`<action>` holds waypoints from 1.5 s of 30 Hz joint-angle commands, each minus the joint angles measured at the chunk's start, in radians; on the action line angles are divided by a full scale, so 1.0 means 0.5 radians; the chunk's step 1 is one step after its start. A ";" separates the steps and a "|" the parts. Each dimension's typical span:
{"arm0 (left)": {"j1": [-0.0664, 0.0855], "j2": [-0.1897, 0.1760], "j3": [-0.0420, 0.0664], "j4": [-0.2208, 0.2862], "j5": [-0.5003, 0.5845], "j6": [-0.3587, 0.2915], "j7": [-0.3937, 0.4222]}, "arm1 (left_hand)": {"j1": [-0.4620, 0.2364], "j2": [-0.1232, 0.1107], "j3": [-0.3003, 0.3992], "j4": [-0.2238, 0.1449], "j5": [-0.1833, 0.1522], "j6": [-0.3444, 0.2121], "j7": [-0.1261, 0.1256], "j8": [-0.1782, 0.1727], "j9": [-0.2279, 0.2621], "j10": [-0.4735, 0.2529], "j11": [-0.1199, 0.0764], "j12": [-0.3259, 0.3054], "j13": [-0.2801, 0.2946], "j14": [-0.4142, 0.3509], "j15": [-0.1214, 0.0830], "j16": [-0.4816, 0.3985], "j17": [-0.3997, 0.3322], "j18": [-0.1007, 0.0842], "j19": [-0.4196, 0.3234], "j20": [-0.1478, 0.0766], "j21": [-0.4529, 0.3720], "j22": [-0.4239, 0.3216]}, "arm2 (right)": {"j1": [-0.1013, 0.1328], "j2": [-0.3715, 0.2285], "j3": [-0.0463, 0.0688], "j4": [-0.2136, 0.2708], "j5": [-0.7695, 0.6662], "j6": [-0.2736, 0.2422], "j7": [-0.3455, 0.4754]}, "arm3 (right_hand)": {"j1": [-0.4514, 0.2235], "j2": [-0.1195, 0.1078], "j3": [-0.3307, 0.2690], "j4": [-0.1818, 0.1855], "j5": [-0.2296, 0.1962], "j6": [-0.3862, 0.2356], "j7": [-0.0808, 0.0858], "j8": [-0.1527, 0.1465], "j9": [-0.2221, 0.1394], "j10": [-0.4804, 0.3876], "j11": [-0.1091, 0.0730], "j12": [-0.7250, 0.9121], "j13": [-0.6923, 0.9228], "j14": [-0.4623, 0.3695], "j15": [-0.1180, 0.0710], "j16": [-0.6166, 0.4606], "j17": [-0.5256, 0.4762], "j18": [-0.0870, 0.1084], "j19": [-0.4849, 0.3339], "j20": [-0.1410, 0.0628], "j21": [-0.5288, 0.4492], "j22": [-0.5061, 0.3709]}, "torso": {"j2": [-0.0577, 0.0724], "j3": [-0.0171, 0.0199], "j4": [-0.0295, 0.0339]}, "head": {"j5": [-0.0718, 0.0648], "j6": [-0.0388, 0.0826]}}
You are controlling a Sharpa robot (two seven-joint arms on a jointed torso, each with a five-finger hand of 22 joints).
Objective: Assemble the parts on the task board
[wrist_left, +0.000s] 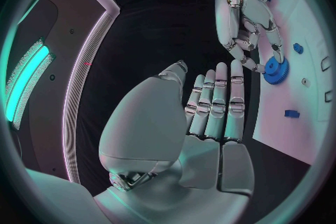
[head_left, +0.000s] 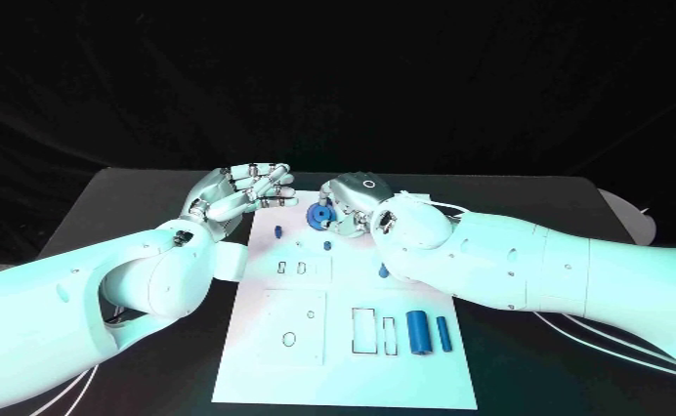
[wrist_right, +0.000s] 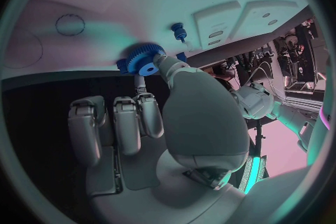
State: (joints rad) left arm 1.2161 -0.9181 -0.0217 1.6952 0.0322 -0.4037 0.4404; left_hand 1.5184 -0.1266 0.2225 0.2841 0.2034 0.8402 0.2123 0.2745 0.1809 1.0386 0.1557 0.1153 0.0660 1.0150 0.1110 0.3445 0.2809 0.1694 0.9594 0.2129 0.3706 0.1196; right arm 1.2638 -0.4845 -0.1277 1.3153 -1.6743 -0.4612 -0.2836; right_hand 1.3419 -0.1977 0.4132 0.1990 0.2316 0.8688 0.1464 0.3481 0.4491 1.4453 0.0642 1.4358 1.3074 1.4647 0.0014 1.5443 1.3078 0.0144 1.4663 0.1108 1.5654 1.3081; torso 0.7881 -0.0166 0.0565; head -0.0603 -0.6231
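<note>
1. Head view: the board (head_left: 268,357) lay mid-table, a white plate running from the hands toward the camera.
2. The right hand (head_left: 356,203) sat over the board's far end, holding a blue gear (head_left: 321,214) at its fingertips.
3. The gear stood just above or on the board's far edge; whether it touched, I could not tell.
4. The left hand (head_left: 239,193) hung beside the board's far left corner, off the plate, fingers together and holding nothing.
5. A small blue peg (head_left: 279,231) stood on the board just left of the gear.
6. Nearer the camera lay a thick blue cylinder (head_left: 418,330) and a thin blue rod (head_left: 443,333), side by side, right of two rectangular slots.
7. Left wrist view: the left hand (wrist_left: 203,123) showed its fingers straight and side by side, thumb set apart, nothing in its grasp.
8. Beyond it the right hand (wrist_left: 246,28) pinched the gear (wrist_left: 275,71) at the board's (wrist_left: 294,140) edge.
9. The peg (wrist_left: 298,48) stood near the gear; another small blue piece (wrist_left: 292,114) lay on the board farther along.
10. Right wrist view: the right hand (wrist_right: 164,123) held the gear (wrist_right: 143,60) between thumb and one finger, the other fingers curled below.
11. The gear was against or just off the board (wrist_right: 105,5); the peg (wrist_right: 178,29) stood close beside it.
</note>
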 commanded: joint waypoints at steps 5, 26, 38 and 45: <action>0.003 0.004 0.002 -0.002 -0.009 0.032 0.013 | 0.001 -0.001 0.015 0.001 -0.012 -0.005 -0.004 -0.012 -0.003 0.008 0.011 -0.014 -0.002 -0.005 0.006 -0.011 0.003 0.028 0.013 0.008 -0.010 -0.002 | -0.008 0.031 -0.005 -0.037 -0.016 0.062 0.017 | -0.023 0.001 0.014 0.012 -0.013 -0.013 0.009 -0.028 -0.012 -0.012 0.007 -0.015 0.219 0.179 -0.007 0.009 0.367 -0.029 0.209 -0.009 0.011 0.525 | 0.000 0.0006 -0.001 | 0.006 -0.003; 0.003 -0.003 0.002 0.003 -0.009 0.030 0.007 | 0.000 -0.004 0.018 0.002 -0.013 -0.006 -0.004 -0.014 -0.004 0.009 0.011 -0.018 -0.002 -0.006 0.007 -0.013 0.005 0.028 0.013 0.009 -0.012 -0.003 | -0.009 0.010 -0.007 -0.036 0.072 0.149 0.024 | -0.201 0.009 -0.209 0.182 -0.116 -0.160 0.075 -0.221 -0.079 -0.069 0.073 -0.064 0.169 0.183 0.054 0.019 0.393 -0.029 0.209 0.050 0.011 0.525 | 0.000 -0.0005 -0.004 | -0.002 0.001; 0.003 -0.009 0.002 0.005 -0.009 0.027 0.005 | 0.000 -0.004 0.018 0.002 -0.013 -0.006 -0.003 -0.015 -0.004 0.009 0.012 -0.019 -0.002 -0.006 0.007 -0.014 0.005 0.028 0.013 0.009 -0.012 -0.004 | -0.009 -0.029 -0.008 -0.023 0.136 0.165 0.033 | -0.312 0.083 -0.233 0.185 -0.034 -0.089 0.057 -0.213 -0.074 -0.040 0.057 -0.033 0.200 0.186 0.042 0.023 0.405 -0.029 0.209 0.041 0.011 0.525 | -0.001 -0.0007 -0.002 | -0.003 -0.005; 0.003 -0.011 0.002 0.006 -0.009 0.028 0.005 | 0.000 -0.004 0.018 0.002 -0.013 -0.006 -0.003 -0.015 -0.004 0.009 0.012 -0.019 -0.002 -0.006 0.007 -0.014 0.005 0.028 0.013 0.009 -0.012 -0.004 | -0.009 -0.079 -0.007 0.020 0.125 0.054 0.040 | -0.318 0.092 -0.229 0.182 -0.021 -0.087 0.056 -0.216 -0.076 -0.035 0.056 -0.029 0.205 0.187 0.040 0.024 0.409 -0.029 0.209 0.039 0.011 0.525 | -0.001 0.0000 -0.001 | -0.007 -0.001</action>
State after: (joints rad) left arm 1.2163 -0.9243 -0.0218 1.6953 0.0320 -0.4038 0.4375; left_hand 1.5184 -0.1266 0.2252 0.2870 0.2034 0.8402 0.2123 0.2706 0.1801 1.0386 0.1557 0.1113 0.0660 1.0150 0.1110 0.3445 0.2827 0.1695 0.9630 0.2164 0.3706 0.1190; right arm 1.2603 -0.5209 -0.1310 1.3202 -1.6114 -0.4114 -0.2700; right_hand 1.1936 -0.1540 0.3005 0.2910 0.2169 0.8186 0.1744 0.2360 0.4113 1.4214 0.0904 1.4152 1.3080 1.4664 0.0249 1.5520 1.3073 0.0144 1.4627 0.1291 1.5654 1.3075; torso 0.7875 -0.0169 0.0555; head -0.0623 -0.6246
